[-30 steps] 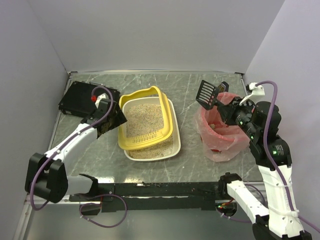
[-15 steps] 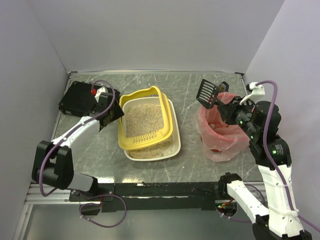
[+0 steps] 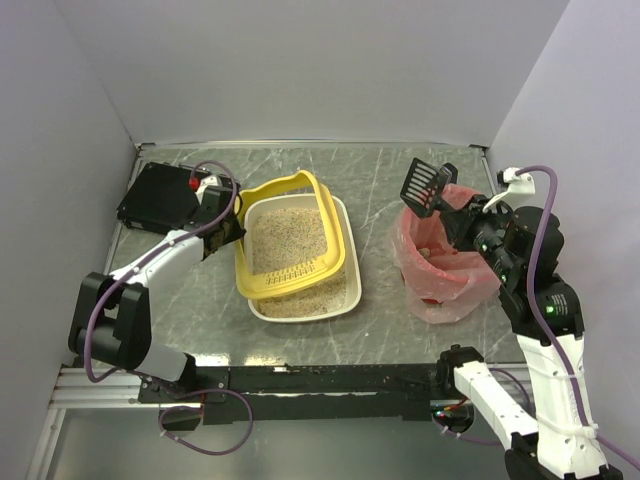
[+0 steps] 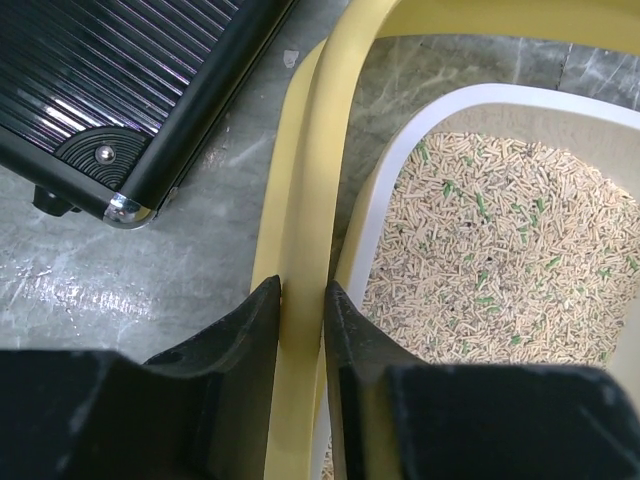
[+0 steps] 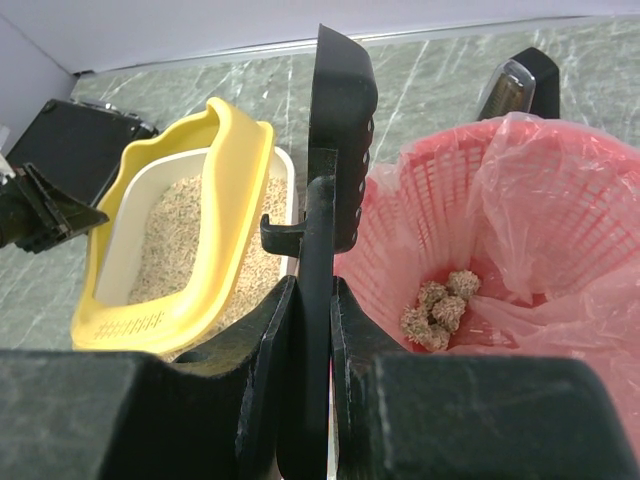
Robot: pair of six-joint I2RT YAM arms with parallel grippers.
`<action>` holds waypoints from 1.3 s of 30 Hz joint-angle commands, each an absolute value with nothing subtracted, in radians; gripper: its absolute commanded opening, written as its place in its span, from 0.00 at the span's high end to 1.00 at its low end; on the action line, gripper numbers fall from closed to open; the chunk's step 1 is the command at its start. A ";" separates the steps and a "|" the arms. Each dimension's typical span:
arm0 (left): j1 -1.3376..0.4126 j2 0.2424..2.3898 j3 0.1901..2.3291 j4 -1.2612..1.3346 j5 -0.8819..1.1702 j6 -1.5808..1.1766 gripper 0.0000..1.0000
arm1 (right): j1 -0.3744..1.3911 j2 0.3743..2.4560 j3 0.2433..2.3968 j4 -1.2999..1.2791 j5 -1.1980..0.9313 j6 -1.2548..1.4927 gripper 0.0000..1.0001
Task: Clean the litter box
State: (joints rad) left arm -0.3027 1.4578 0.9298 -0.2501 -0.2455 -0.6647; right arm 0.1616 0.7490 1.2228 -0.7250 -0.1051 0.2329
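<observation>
The left wrist view alone showed green flecks in the litter and the left gripper pinching the yellow rim of the litter box, which sat between the black box and the pink bin. Only the right wrist view clearly showed clumps in that bin; the right gripper clamped the black scoop.

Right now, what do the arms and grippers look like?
White links and black joints on left arm and right arm, a purple cable along each. Small green lights on the right one. Matte black left gripper and right gripper. No readable markings.
</observation>
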 commanded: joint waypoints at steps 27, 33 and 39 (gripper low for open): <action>-0.546 1.339 1.006 -0.399 -0.615 -0.601 0.99 | 0.172 0.664 1.160 -0.617 -0.103 0.222 1.00; -0.597 1.279 0.988 -0.414 -0.681 -0.607 0.99 | 0.170 0.655 1.138 -0.600 -0.107 0.219 1.00; -0.670 1.295 0.934 -0.428 -0.739 -0.661 0.99 | 0.170 0.653 1.094 -0.528 -0.195 0.219 1.00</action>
